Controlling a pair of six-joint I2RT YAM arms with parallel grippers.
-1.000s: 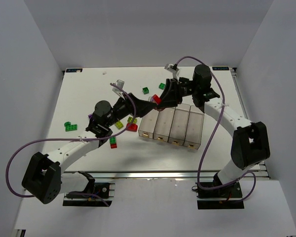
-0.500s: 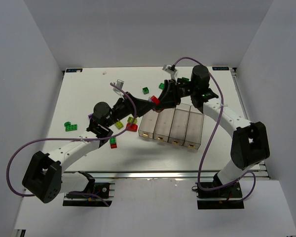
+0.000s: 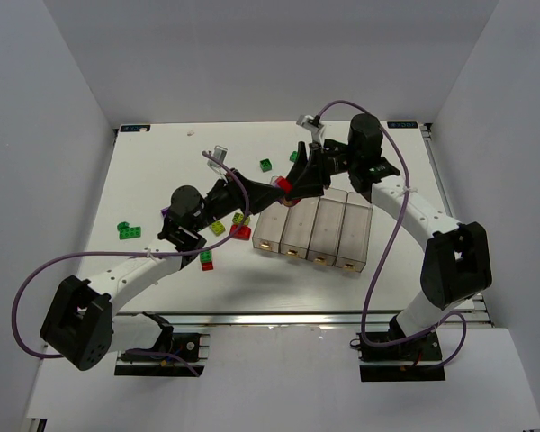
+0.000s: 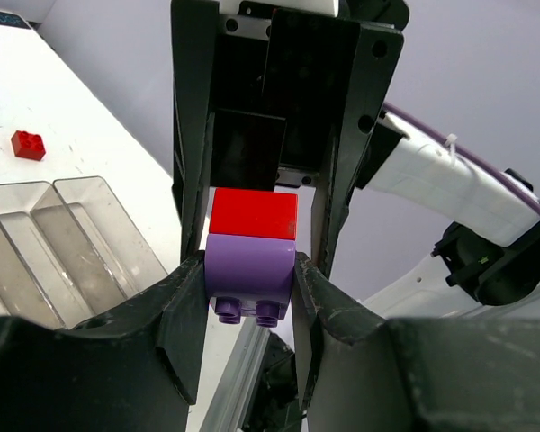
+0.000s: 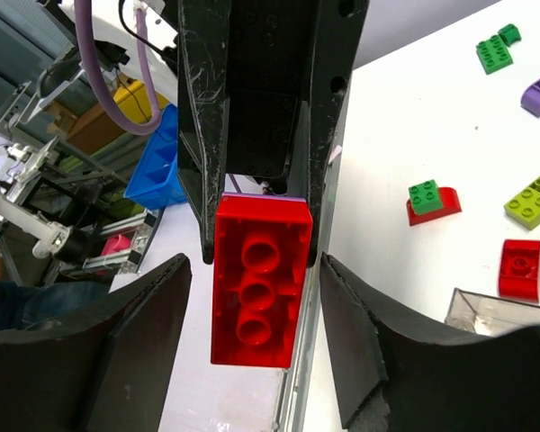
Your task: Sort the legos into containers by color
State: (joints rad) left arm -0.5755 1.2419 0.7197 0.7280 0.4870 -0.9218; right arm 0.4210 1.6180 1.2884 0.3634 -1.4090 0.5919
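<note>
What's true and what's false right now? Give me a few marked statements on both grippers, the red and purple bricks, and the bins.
1. The left gripper is shut on the purple brick. True.
2. The right gripper clamps the red brick. False: its fingers stand clear of it on both sides.
3. The red brick touches the purple brick. True.
4. The green bricks lie in the bins. False: those visible lie on the table, outside the bins.

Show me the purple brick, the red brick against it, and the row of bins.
purple brick (image 4: pixel 249 268): left wrist view, its smooth side face.
red brick (image 5: pixel 257 295): right wrist view, middle tube of its underside.
row of bins (image 3: pixel 328 229): top view, one bin's bare middle.
</note>
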